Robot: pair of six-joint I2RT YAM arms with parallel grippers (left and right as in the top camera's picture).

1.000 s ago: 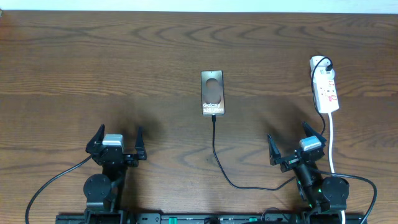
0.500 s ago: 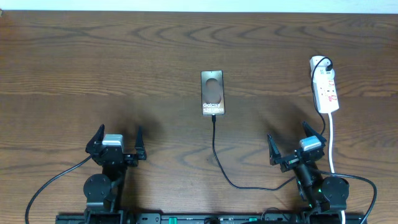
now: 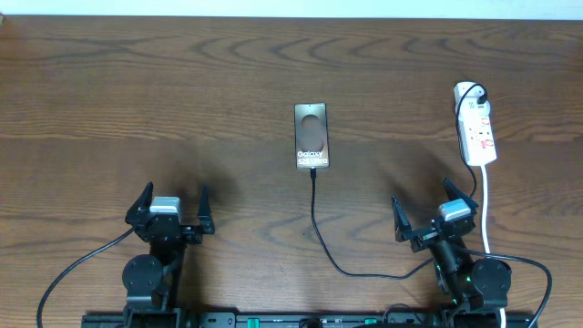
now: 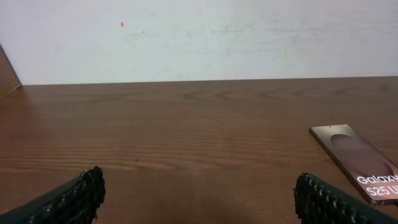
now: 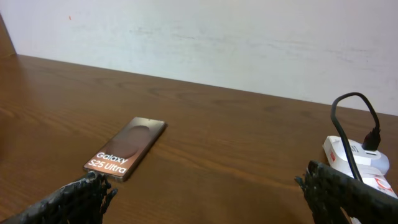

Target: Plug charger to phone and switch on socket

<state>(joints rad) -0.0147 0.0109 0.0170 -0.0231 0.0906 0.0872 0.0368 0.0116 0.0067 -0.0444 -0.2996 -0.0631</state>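
Note:
The phone (image 3: 311, 136) lies flat at the table's middle, bronze face up with "Galaxy" lettering; it also shows in the wrist views (image 4: 360, 163) (image 5: 126, 148). The charger (image 3: 315, 219), a thin black cable, runs from the phone's near edge, where its tip (image 3: 312, 172) meets the phone, down and right toward the right arm. The white socket (image 3: 476, 126) (image 5: 356, 158) lies at the right, red-marked switches up. My left gripper (image 3: 173, 197) (image 4: 199, 200) and right gripper (image 3: 423, 198) (image 5: 200, 198) both stand open and hold nothing, near the front edge.
A white cord (image 3: 485, 211) runs from the socket toward the front edge, passing close beside the right arm. A black cable (image 5: 349, 111) loops into the round plug at the socket's far end. A pale wall (image 4: 199, 37) rises behind the table's far edge.

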